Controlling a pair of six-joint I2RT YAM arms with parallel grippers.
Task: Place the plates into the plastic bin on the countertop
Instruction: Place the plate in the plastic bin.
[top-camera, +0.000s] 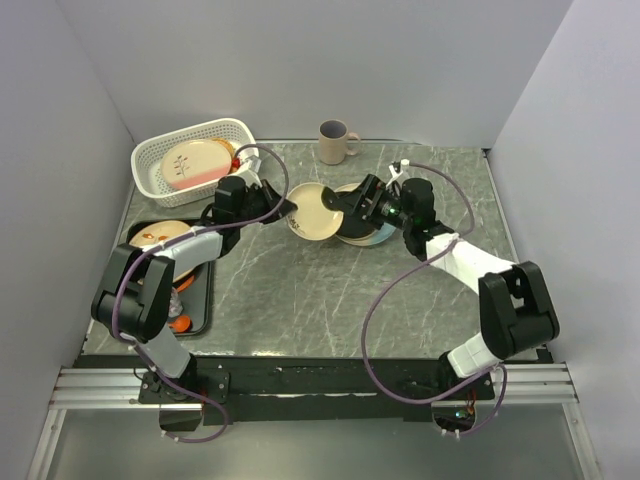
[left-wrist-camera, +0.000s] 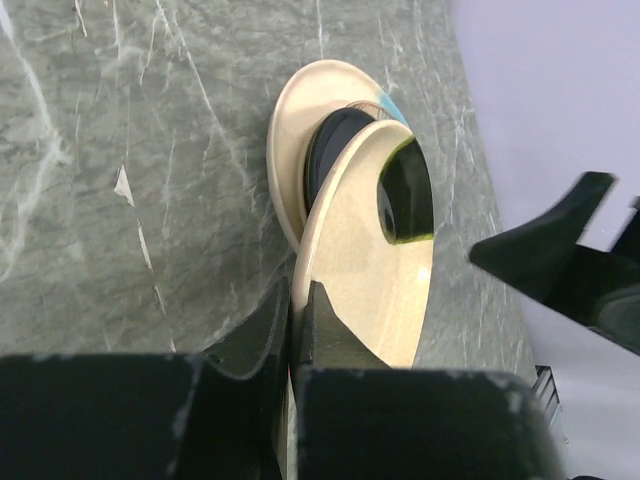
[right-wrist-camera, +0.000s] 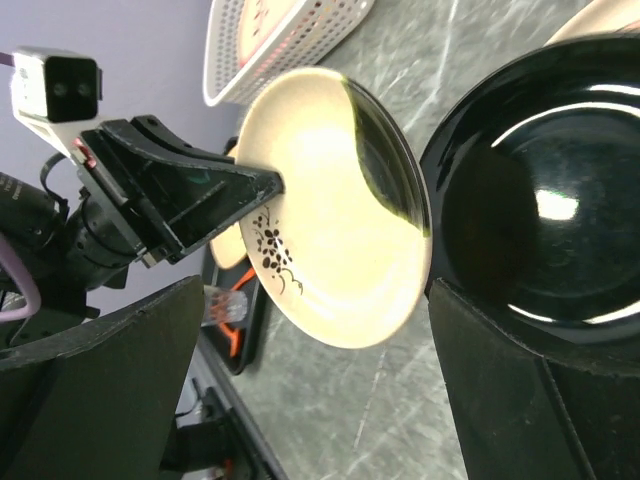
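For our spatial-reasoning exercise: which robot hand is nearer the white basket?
Left. The left hand, gripping a cream plate, is just right of the basket; the open right hand is farther right, by the plate stack.

We see a beige ceramic mug standing upright at the back, and a flat black rectangular tray on the left holding a small orange object.

Top camera looks down from behind; wrist cameras (close) share cream plate.
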